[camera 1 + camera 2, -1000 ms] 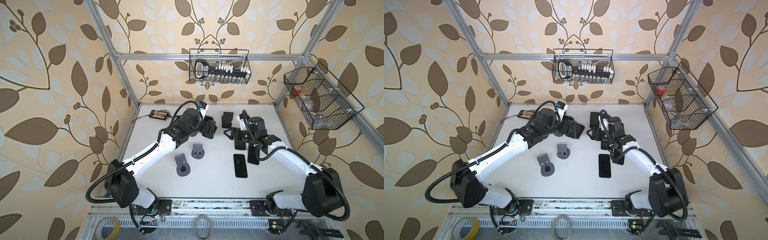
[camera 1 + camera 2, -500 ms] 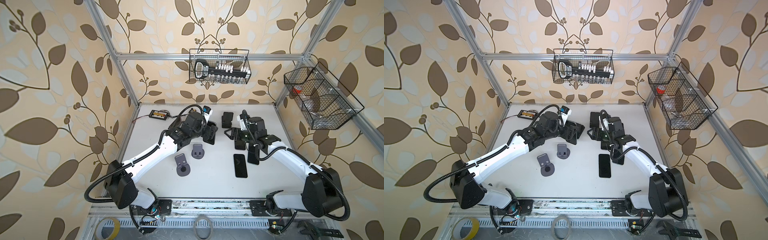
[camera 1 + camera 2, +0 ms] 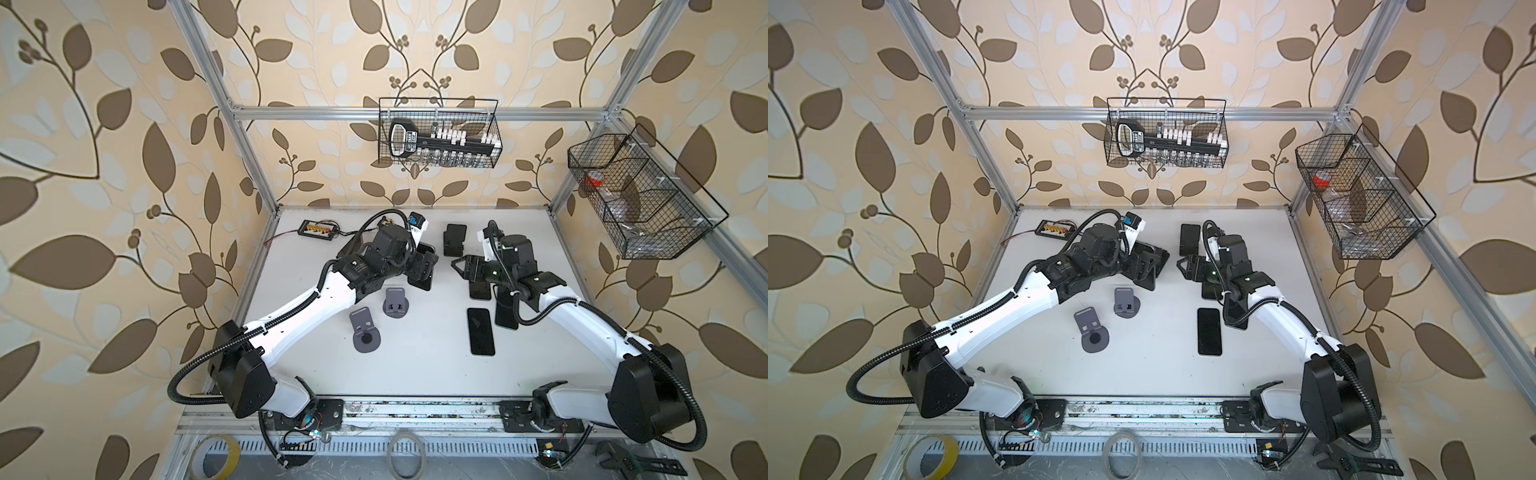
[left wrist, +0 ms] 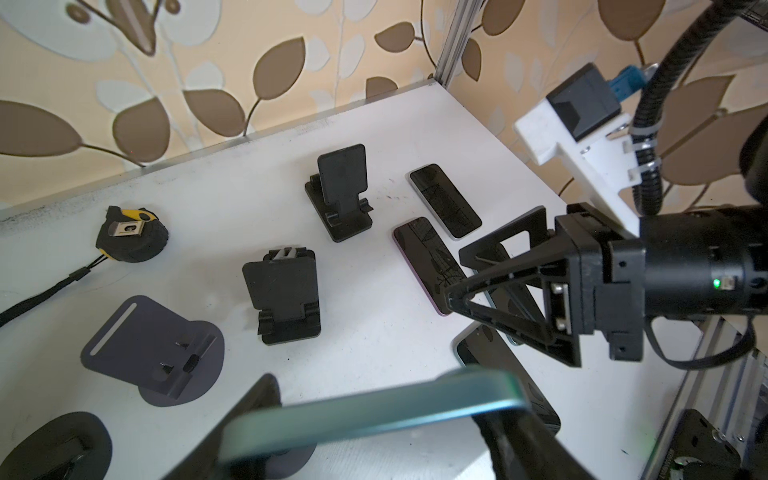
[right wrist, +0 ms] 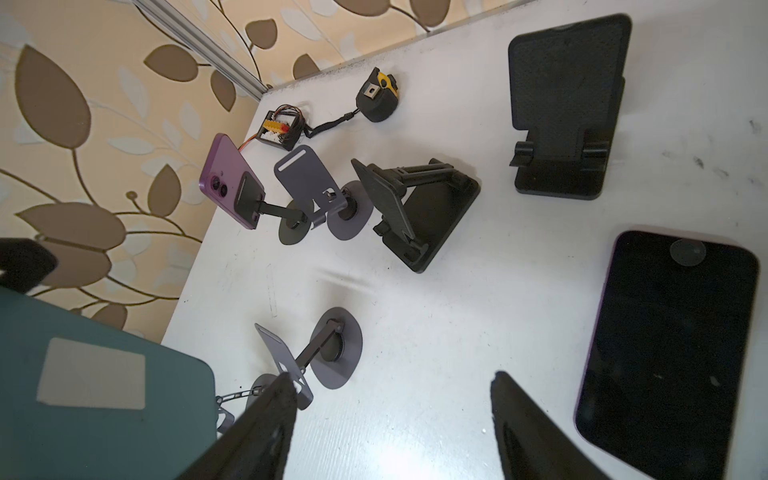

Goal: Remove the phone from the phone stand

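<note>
My left gripper [image 4: 374,419] is shut on a teal phone [image 4: 365,407] by its long edges and holds it tilted above the table, clear of every stand. In both top views this gripper [image 3: 422,268] [image 3: 1144,268] hangs near the table's middle back. The empty black phone stand [image 5: 419,208] sits just behind it. A purple phone [image 5: 230,180] rests on a round-based grey stand [image 5: 291,226], hidden under the left arm in both top views. My right gripper [image 5: 392,382] [image 3: 457,266] is open and empty, facing the left one a short gap away.
Three phones [image 3: 481,331] [image 3: 505,311] [image 4: 444,199] lie flat under the right arm. Three empty grey stands [image 3: 365,328] [image 3: 397,301] and another black stand [image 3: 455,239] sit on the white table [image 3: 415,365]. A tape measure [image 4: 131,239] and connector board [image 3: 318,227] lie at back left.
My left gripper has moved a little toward the table's front with the teal phone in it. The right arm has stayed still.
</note>
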You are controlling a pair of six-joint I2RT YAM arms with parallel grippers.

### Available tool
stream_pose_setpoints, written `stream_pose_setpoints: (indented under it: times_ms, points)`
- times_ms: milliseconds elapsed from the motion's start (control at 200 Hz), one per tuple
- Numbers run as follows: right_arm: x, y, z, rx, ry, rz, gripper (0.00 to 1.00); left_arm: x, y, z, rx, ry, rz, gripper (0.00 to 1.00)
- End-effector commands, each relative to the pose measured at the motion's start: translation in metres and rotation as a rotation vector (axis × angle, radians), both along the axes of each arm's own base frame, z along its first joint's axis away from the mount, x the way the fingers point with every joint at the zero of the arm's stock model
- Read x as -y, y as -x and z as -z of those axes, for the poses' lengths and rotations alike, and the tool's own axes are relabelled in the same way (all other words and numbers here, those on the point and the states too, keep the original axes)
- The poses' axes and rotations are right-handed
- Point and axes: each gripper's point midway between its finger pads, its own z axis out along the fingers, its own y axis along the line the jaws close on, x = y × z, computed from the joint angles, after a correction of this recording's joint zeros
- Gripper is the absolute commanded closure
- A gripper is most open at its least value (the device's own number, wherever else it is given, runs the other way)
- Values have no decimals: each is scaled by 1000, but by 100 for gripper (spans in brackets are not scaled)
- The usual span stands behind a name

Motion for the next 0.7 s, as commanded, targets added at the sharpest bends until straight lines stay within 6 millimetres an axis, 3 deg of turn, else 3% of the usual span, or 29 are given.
stream_pose_setpoints:
  times_ms: [0, 210, 240, 695]
  points:
    - [6, 4, 2, 12, 14, 20, 26, 9, 1, -47, 91, 84, 3, 100]
    - [11, 8, 8, 7, 24, 43, 26, 20, 6, -53, 93, 86, 24, 100]
    - [11, 9, 9, 3, 24, 44, 26, 24, 1, -39, 66, 64, 18, 100]
    - [17, 22, 21, -18, 31, 55, 27, 40, -3, -21, 12, 19, 12, 100]
